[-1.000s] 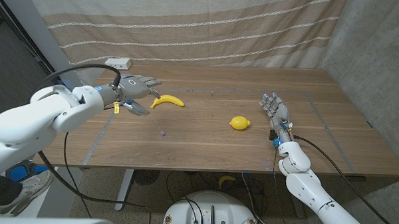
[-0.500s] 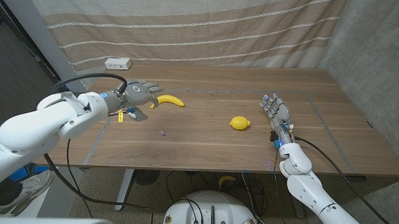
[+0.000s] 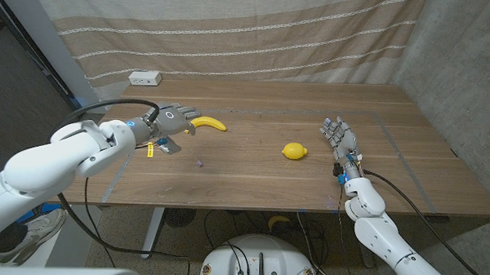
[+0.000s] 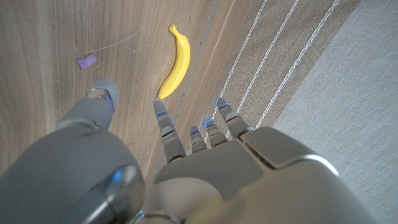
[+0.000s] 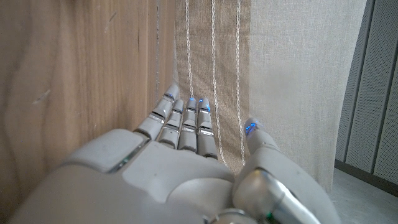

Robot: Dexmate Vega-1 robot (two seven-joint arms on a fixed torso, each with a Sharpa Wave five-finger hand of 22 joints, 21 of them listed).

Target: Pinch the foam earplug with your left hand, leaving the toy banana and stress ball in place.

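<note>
One toy banana [image 3: 208, 124], one lemon-shaped stress ball [image 3: 293, 151] and one small purple foam earplug [image 3: 200, 162] lie on the wooden table [image 3: 251, 183]. The left hand [image 3: 169, 123] hangs above the wood with fingers [image 4: 163, 121] spread and nothing in its grasp — the banana lies just past its fingertips, the earplug off to its thumb side (near, not touching). The right hand [image 3: 337, 134] stands with fingers together, pointing forward, thumb apart, holding nothing — the stress ball sits beside it, apart.
</note>
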